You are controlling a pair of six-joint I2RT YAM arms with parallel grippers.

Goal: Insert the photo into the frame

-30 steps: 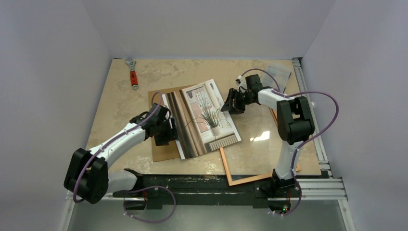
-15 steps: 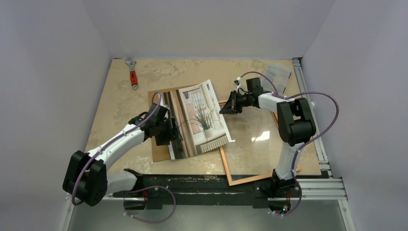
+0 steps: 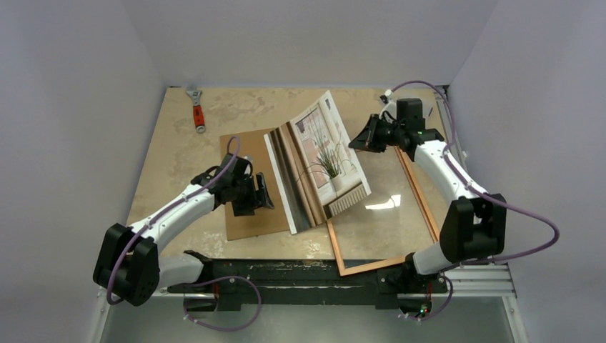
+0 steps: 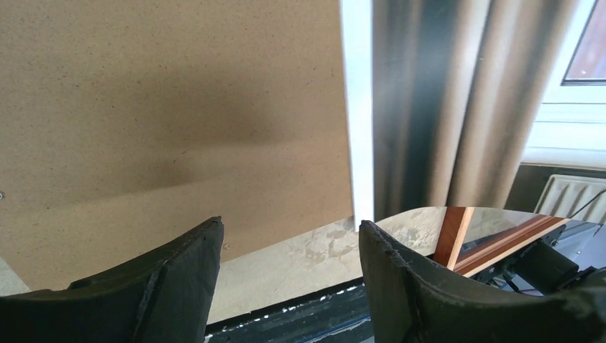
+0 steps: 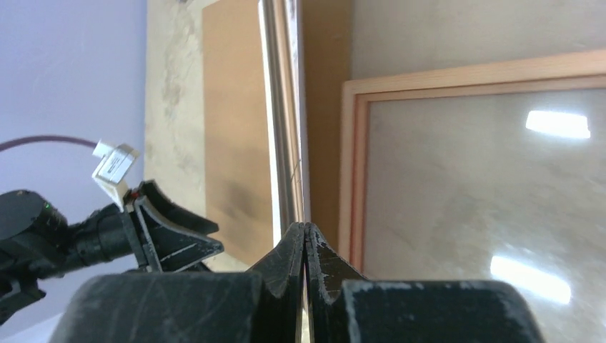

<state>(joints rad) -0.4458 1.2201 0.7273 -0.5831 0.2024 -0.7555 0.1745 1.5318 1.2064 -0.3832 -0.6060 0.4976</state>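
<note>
The right gripper (image 3: 363, 138) is pinched tight on the right edge of the photo (image 3: 318, 168), holding it tilted up mid-desk (image 3: 171, 143), over the left side of the frame (image 3: 371, 266). The left gripper (image 3: 263, 193) gapes empty beside the photo's left edge, above a brown board (image 3: 243, 218)

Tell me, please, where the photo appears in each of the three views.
Top external: the photo stands tilted at centre.
Left wrist: its striped curtains fill the right side.
Right wrist: thin edge-on strip up the centre, pinched by the right fingers.
Shared landmark: the frame, orange-brown wood, beside it.
</note>
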